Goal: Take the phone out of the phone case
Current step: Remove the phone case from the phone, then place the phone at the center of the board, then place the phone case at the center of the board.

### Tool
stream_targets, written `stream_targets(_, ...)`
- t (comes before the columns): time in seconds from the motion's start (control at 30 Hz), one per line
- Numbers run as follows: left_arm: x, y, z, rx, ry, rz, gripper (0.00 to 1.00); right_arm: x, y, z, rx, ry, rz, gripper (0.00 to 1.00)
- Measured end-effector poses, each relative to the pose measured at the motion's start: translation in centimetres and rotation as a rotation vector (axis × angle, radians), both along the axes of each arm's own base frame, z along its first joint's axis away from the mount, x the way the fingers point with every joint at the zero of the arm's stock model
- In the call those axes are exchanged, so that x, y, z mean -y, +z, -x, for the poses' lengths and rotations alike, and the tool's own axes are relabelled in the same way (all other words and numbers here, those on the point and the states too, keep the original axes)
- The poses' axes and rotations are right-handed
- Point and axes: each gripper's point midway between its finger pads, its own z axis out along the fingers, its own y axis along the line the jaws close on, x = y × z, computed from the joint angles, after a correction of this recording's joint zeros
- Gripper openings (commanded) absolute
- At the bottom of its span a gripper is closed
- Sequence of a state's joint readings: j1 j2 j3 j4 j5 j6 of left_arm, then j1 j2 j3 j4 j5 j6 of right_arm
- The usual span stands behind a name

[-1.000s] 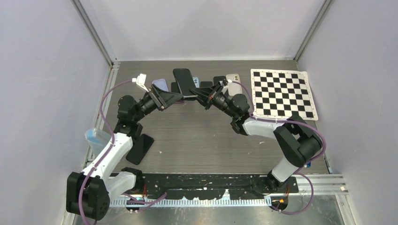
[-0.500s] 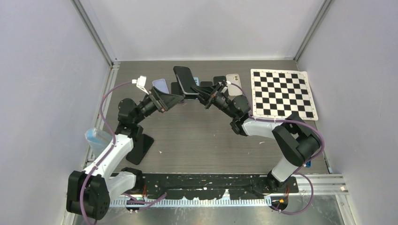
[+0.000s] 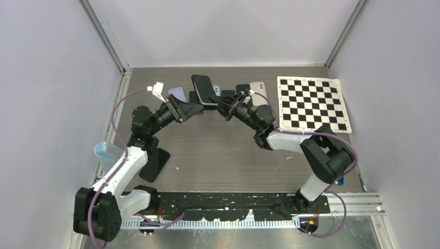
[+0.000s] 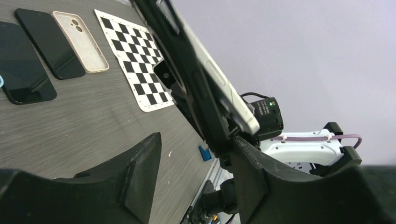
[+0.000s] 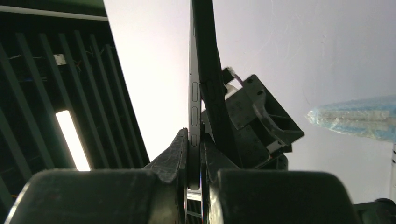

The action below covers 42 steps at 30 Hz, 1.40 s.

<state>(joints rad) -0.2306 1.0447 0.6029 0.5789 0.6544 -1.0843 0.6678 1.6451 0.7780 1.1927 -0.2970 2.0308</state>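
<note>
Both arms have hardly shifted at upper centre: right gripper [image 5: 194, 140] stays pinched on the phone [image 5: 194, 93], left gripper [image 4: 197, 138] part-open beside the phone case [image 4: 187, 70], so removal seems stalled.

1. Two arms: left arm [image 3: 117, 171], right arm [image 3: 290, 140].
2. Two claws: left claw [image 3: 196, 108], right claw [image 3: 224, 101].
3. One raised phone [image 5: 193, 107] in one phone case [image 5: 210, 70].
4. One checkerboard [image 3: 313, 102].
5. Flat on the table [image 3: 218, 150]: four black handsets [image 4: 49, 44] or cases, one beige case [image 3: 258, 86], one lavender case, one light-blue case.
</note>
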Motion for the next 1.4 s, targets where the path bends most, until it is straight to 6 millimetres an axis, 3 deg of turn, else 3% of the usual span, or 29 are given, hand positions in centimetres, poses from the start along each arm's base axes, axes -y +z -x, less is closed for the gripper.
stream_targets(0.1,0.0,-0.2,-0.4,-0.018,0.009,-0.012,0.49,-1.1,-0.8,0.4,0.008,0.009,0.051,0.01)
stream_targets(0.17,0.0,-0.9,-0.6,-0.052,0.012,-0.021,0.33,-1.6,-1.2,0.6,0.028,0.009,0.088,0.01)
stream_targets(0.23,0.0,-1.5,-0.8,-0.077,0.017,-0.026,0.08,-1.9,-1.9,0.5,0.035,0.003,0.127,0.01)
stream_targets(0.27,0.0,-1.8,-0.9,-0.091,0.016,-0.026,0.01,-2.1,-2.4,0.4,0.038,-0.002,0.151,0.01)
stream_targets(0.5,-0.6,-6.0,-2.1,-0.251,0.091,-0.091,0.00,-2.0,-2.8,0.8,0.101,-0.022,0.252,0.01)
stream_targets(0.7,-1.4,-11.0,-5.3,-0.440,0.193,-0.159,0.00,-1.7,-1.9,3.6,0.231,0.038,0.326,0.01)
stream_targets(0.8,-0.8,-13.8,-6.9,-0.538,0.185,-0.170,0.00,-0.5,-2.9,5.0,0.266,0.050,0.379,0.01)
stream_targets(0.93,1.2,-17.5,-7.9,-0.650,0.138,-0.165,0.00,3.2,-7.1,5.4,0.210,0.015,0.490,0.01)
stream_targets(1.07,4.6,-19.8,-6.4,-0.717,0.066,-0.184,0.00,9.3,-11.7,3.6,0.094,-0.118,0.655,0.01)
stream_targets(1.23,9.3,-19.9,-5.4,-0.730,0.000,-0.214,0.00,16.5,-14.5,2.0,0.025,-0.324,0.892,0.00)
stream_targets(1.4,14.5,-19.0,-5.5,-0.694,-0.056,-0.246,0.00,20.6,-17.9,1.5,-0.064,-0.362,1.034,0.00)
